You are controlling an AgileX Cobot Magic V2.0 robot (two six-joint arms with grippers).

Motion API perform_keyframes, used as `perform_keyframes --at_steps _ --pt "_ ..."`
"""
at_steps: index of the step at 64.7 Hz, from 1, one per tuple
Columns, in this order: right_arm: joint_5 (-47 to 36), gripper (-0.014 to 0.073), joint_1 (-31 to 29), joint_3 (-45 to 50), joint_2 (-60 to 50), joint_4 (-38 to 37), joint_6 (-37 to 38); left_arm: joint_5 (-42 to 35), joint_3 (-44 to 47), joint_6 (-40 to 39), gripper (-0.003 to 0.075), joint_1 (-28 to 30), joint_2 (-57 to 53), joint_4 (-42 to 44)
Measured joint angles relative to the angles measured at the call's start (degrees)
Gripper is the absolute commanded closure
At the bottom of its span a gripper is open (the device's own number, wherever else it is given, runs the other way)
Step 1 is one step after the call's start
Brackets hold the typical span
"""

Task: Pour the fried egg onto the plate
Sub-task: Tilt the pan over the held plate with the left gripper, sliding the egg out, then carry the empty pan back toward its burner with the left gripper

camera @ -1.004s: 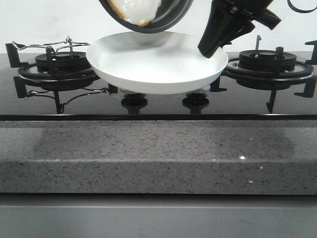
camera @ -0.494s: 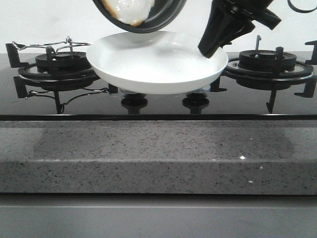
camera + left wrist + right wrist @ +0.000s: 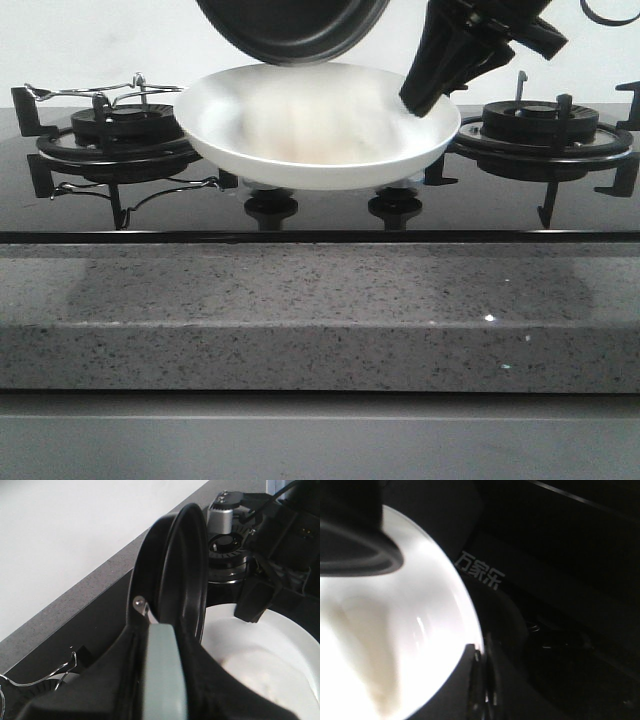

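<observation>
The pan (image 3: pixel 290 25), clamped in the left tool (image 3: pixel 162 680), is best held tipped over the plate (image 3: pixel 320 165) while the fried egg (image 3: pixel 295 135) drops; the right tool (image 3: pixel 425 95) pinches its rim.

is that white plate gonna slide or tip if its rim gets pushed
The plate looks glossy and is held up in the air above the stove, so it has nothing to slide on. The right gripper pinches its rim, which likely steadies it. Its wide, shallow shape suggests it could still tip.
</observation>
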Motion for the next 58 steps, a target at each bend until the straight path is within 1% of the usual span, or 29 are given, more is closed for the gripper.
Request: perform_keyframes --at_steps 7,13,18,24,34,41,48,52,58 --pt "0.2 0.0661 0.0 0.3 0.0 -0.5 -0.2 -0.4 0.0 -0.9 0.0739 0.0 0.0 0.0" --pt "0.1 0.0661 0.0 0.3 0.0 -0.4 -0.2 -0.4 0.0 -3.6 0.0739 1.0 0.0 -0.4" --pt "0.1 0.0661 0.0 0.4 0.0 -0.4 -0.2 -0.4 0.0 -6.4 0.0739 3.5 0.0 -2.4" --pt "0.1 0.0661 0.0 0.4 0.0 -0.4 -0.2 -0.8 0.0 -8.4 0.0738 7.8 0.0 -8.4" --pt "0.1 0.0661 0.0 0.4 0.0 -0.4 -0.2 -0.7 0.0 -9.4 0.0738 15.9 0.0 -23.4" --pt "0.1 0.0661 0.0 0.4 0.0 -0.4 -0.2 2.5 0.0 -8.6 0.0738 22.9 0.8 -34.7" --pt "0.1 0.0661 0.0 0.4 0.0 -0.4 -0.2 8.5 1.6 -3.5 0.0738 31.1 2.8 -48.5" --pt "0.1 0.0661 0.0 0.4 0.0 -0.4 -0.2 13.1 3.1 0.7 0.0738 35.8 4.7 -57.9" --pt "0.1 0.0661 0.0 0.4 0.0 -0.4 -0.2 18.8 5.0 5.1 0.0738 41.2 8.2 -69.1"
